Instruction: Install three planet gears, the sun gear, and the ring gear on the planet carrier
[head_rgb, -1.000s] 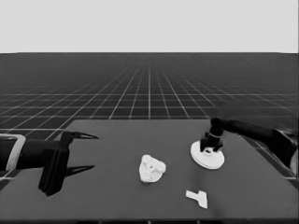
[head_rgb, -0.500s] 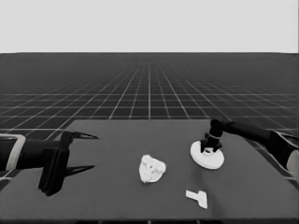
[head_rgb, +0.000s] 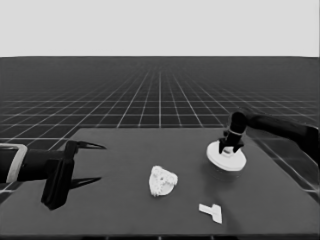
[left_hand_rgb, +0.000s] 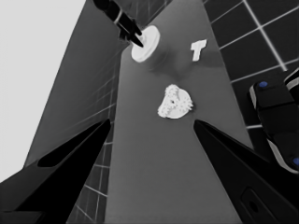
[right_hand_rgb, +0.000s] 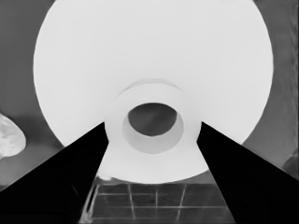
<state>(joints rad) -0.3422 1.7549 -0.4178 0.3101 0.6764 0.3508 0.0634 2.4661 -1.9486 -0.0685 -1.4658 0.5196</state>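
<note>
My right claw (head_rgb: 230, 149) is down on the ring gear (head_rgb: 226, 157) at the table's right side, 1 finger on each side of its raised hub (right_hand_rgb: 153, 123), flanks touching it. I judge the hub clenched, and the shadow under the disc suggests it is just off the table (head_rgb: 125, 210).

My left claw (head_rgb: 86, 162) waits over the table's left end, fingers spread wide, nothing between them.

The carrier (head_rgb: 162, 181) lies near the table's middle, well apart from the ring gear, with a cluster of gears (left_hand_rgb: 176, 99) seated on it. So the step in hand looks like the last one: carrying the ring gear across to cap the stack.

The next move calls for lifting clear, travelling toward the middle, centring the hub hole over the cluster, then lowering flat so the teeth mesh rather than ride up. A tilt on landing could knock the gears askew.

I cannot count the gears; they merge into 1 lumpy white mass, so whether all 4 are seated is unclear. My wrist view catches only a sliver of that cluster at its edge. A thin T-piece (head_rgb: 212, 211) lies alone near the front edge.
</note>
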